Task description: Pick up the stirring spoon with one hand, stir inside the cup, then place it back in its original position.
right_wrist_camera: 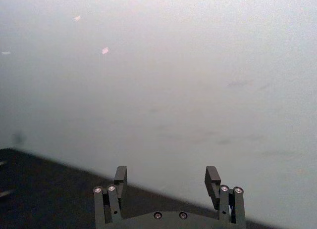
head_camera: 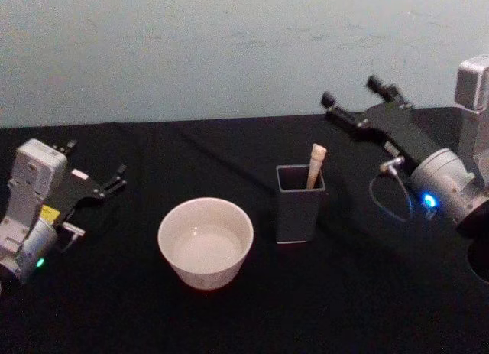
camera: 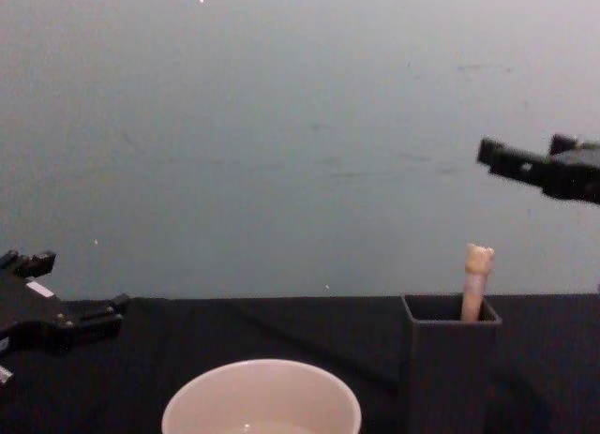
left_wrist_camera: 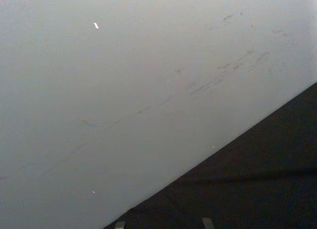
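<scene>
The stirring spoon (head_camera: pixel 315 167) stands bowl-down in a dark grey square holder (head_camera: pixel 299 203), with only its beige handle and knob (camera: pixel 476 282) sticking out. Left of the holder (camera: pixel 448 368) sits the wide cream-white cup (head_camera: pixel 205 243), whose rim (camera: pixel 261 401) is low in the chest view. My right gripper (head_camera: pixel 351 91) hangs open in the air behind and to the right of the holder, well above the spoon (camera: pixel 525 148). Its fingers (right_wrist_camera: pixel 120 174) hold nothing. My left gripper (head_camera: pixel 98 158) (camera: pixel 75 284) rests open near the table's left side, apart from the cup.
A black cloth (head_camera: pixel 359 293) covers the table. A pale wall (head_camera: pixel 229 48) stands close behind its far edge. Both wrist views look at that wall (left_wrist_camera: pixel 124 90). There is free room in front of the cup and the holder.
</scene>
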Controlling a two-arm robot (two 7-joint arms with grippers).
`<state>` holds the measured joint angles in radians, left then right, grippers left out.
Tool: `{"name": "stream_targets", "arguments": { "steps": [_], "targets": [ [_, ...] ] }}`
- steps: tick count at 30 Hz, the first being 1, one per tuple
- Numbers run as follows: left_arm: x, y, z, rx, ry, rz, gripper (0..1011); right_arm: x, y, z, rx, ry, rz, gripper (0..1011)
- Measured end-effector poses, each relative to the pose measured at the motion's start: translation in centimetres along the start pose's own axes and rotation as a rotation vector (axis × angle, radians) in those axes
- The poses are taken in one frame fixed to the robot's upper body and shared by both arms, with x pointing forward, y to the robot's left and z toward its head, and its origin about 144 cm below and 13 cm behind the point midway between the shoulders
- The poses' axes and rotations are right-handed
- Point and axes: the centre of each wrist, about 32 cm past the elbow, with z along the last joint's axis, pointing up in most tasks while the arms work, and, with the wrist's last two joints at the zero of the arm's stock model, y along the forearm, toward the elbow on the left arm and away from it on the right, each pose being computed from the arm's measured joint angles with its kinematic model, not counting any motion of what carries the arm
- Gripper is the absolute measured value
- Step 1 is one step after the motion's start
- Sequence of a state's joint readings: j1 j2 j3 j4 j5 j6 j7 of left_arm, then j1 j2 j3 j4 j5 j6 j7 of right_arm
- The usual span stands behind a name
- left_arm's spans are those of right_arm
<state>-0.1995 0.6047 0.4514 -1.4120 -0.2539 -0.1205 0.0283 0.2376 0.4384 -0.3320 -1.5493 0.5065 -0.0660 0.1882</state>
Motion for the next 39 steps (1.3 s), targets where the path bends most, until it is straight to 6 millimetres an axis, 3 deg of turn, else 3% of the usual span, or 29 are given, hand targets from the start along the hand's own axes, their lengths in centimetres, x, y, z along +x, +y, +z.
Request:
{"name": "stream_targets", "arguments": {
  "steps": [4,9,14,24,39],
  "targets": [
    [0.0,0.0,0.0,0.0,0.0,0.0,1001,0.3,0.2,-0.4,0.017,-0.094,-0.078,1003],
    [0.0,0.0,0.0,0.0,0.0,0.0,1001,0.4,-0.3,-2.3,-0.06,-0.189,-0.13,1003],
    [0.0,0.0,0.0,0.0,0.0,0.0,1001,-0.1,-1.3,-4.5,-0.155,-0.201,-0.145,1003],
    [0.0,0.0,0.0,0.0,0.0,0.0,1001,-0.6,-2.0,-6.9,-0.267,-0.181,-0.151,1003],
    [0.0,0.0,0.0,0.0,0.0,0.0,1001,-0.5,-1.9,-7.2,-0.282,-0.177,-0.155,1003]
  ]
}}
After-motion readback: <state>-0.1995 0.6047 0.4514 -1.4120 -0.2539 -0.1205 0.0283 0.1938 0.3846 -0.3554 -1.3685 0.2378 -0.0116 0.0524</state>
